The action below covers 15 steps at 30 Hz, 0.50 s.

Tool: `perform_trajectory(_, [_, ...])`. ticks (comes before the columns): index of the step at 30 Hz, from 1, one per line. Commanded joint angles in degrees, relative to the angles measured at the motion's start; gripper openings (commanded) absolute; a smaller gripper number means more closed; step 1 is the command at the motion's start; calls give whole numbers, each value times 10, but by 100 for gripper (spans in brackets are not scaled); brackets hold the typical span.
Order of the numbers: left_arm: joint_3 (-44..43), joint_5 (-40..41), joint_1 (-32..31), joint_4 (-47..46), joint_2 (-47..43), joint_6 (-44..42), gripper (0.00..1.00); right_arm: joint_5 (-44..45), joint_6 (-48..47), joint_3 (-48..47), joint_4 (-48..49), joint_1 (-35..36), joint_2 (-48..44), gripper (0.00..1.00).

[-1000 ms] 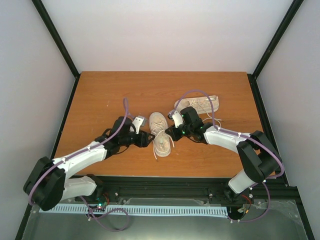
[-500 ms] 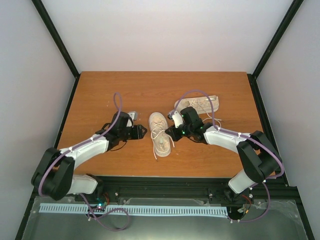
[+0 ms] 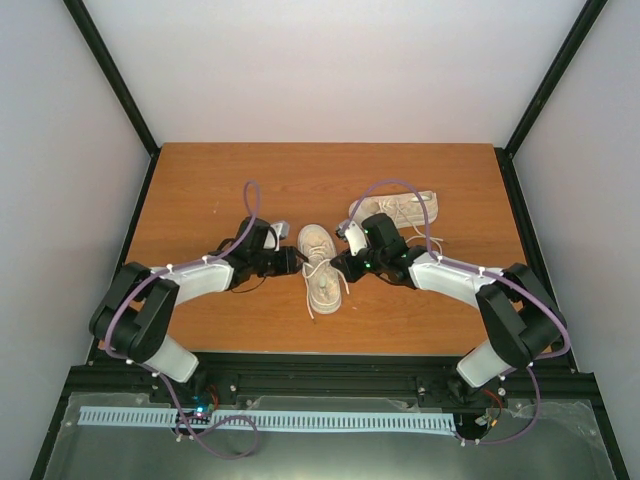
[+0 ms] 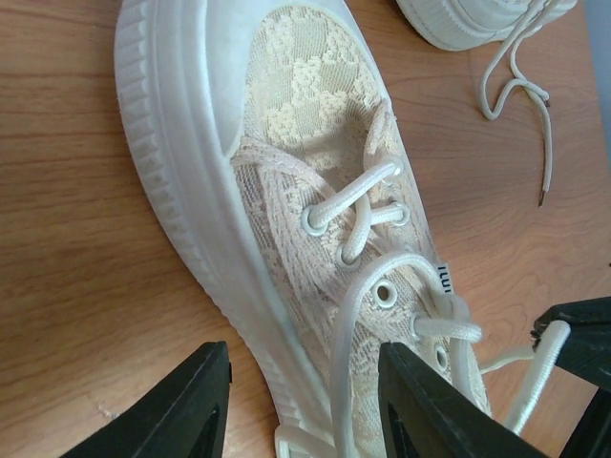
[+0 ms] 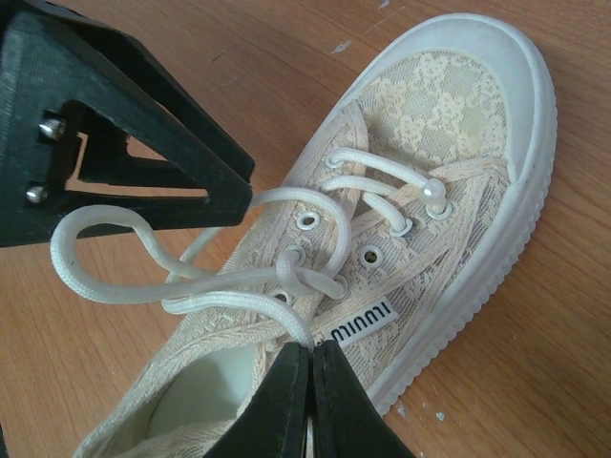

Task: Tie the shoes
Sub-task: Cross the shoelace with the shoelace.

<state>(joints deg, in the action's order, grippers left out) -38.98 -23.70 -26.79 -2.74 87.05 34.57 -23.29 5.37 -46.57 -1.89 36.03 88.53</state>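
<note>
Two cream lace-pattern shoes lie on the table. The near shoe (image 3: pixel 318 248) sits between both grippers, toe pointing away. My right gripper (image 5: pixel 311 367) is shut on one white lace (image 5: pixel 229 302) just above the shoe's tongue; a half knot sits at the upper eyelets, and a lace loop (image 5: pixel 91 262) hangs out toward the left gripper (image 5: pixel 124 143). My left gripper (image 4: pixel 305 405) stands open with its jaws on either side of the shoe's side wall (image 4: pixel 258 324) and a lace strand (image 4: pixel 348 315), touching neither. In the top view the left gripper (image 3: pixel 292 260) is at the shoe's left and the right gripper (image 3: pixel 338 266) at its right.
The second shoe (image 3: pixel 405 208) stands on its sole at the back right, its loose laces (image 4: pixel 520 86) trailing over the wooden table (image 3: pixel 220 190). Black frame rails border the table on both sides, and purple cables arc over both arms.
My left arm swung back and left, then returned, so its gripper sits again at the shoe's left side with narrower jaws. The right arm and the shoes have not moved.
</note>
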Motion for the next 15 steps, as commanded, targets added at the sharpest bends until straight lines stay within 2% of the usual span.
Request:
perform_trajectory(1, [-26, -25, 4, -33, 25, 8, 44, 1, -9, 6, 8, 4, -17, 3])
perform_trajectory(9, [-31, -64, 5, -58, 53, 15, 26, 9, -11, 9, 6, 4, -19, 3])
perform_trajectory(12, [-29, -77, 4, -60, 53, 12, 11, 15, -8, 8, 5, 3, -23, 3])
perform_trajectory(15, [-25, -81, 4, -61, 45, 3, 1, 28, -5, 0, -3, 4, -24, 3])
